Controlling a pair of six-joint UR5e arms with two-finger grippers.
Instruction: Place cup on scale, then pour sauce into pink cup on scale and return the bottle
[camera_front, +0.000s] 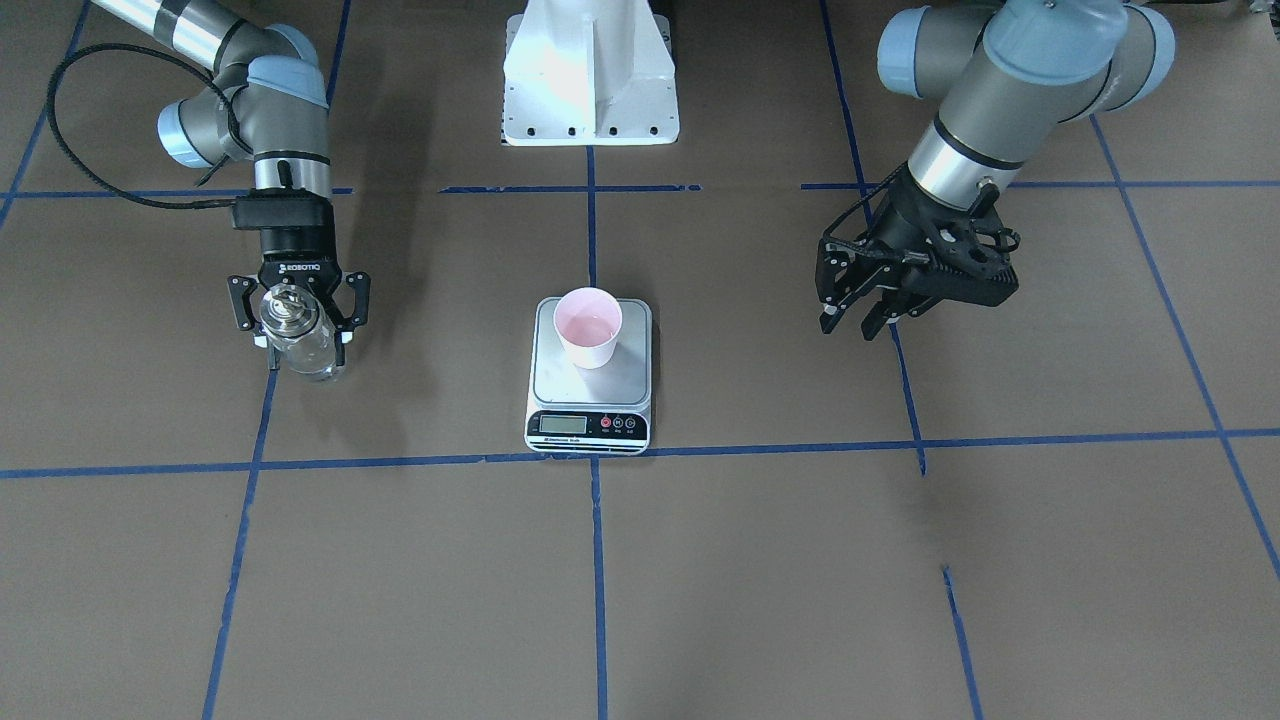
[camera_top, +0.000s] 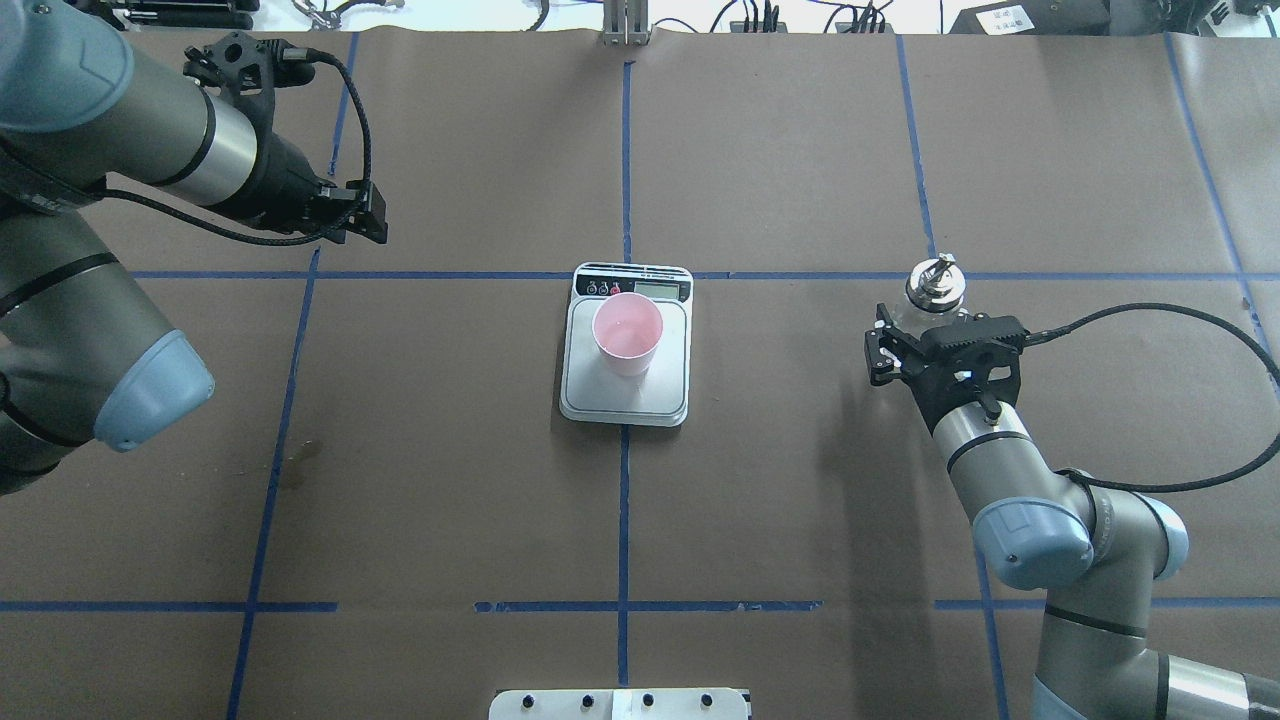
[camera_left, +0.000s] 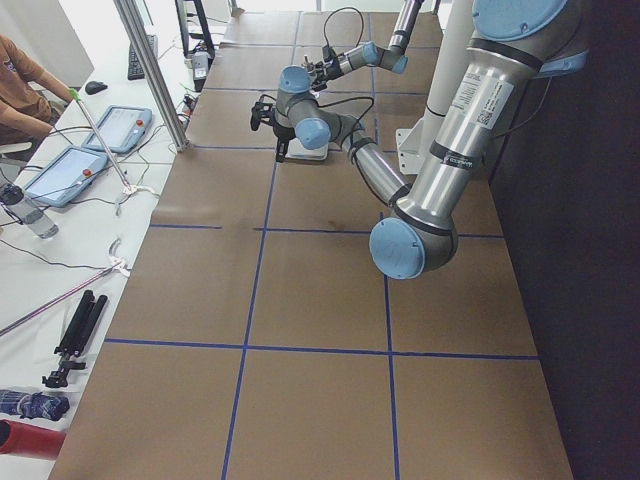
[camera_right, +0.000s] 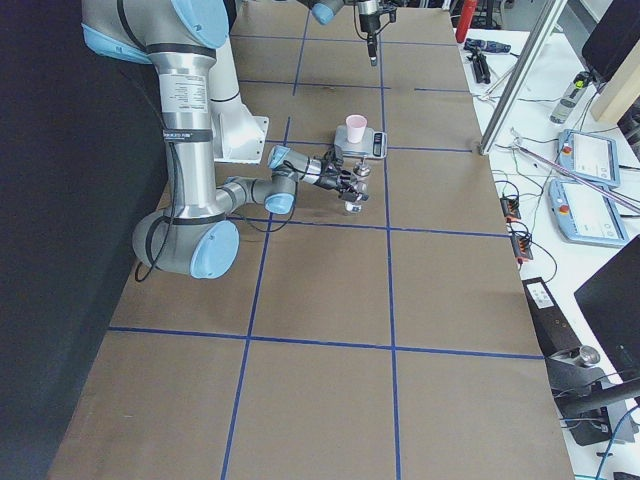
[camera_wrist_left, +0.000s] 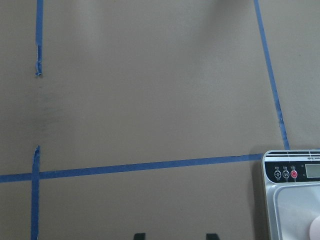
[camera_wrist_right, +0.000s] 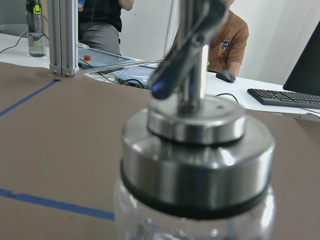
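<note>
On the bench, the right pincer clamps the glass bottle below its cap; likely slick, weighty, breakable, so that hold suits; the left pincer gapes empty.

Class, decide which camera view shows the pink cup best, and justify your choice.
The exterior front-facing view: the cup is large and unblocked, with its rim, pink inside and wall showing on the scale. Overhead exterior shows it nearly as well, exterior right shows it small and far, and left wrist catches only an edge. The others show none clearly.
</note>
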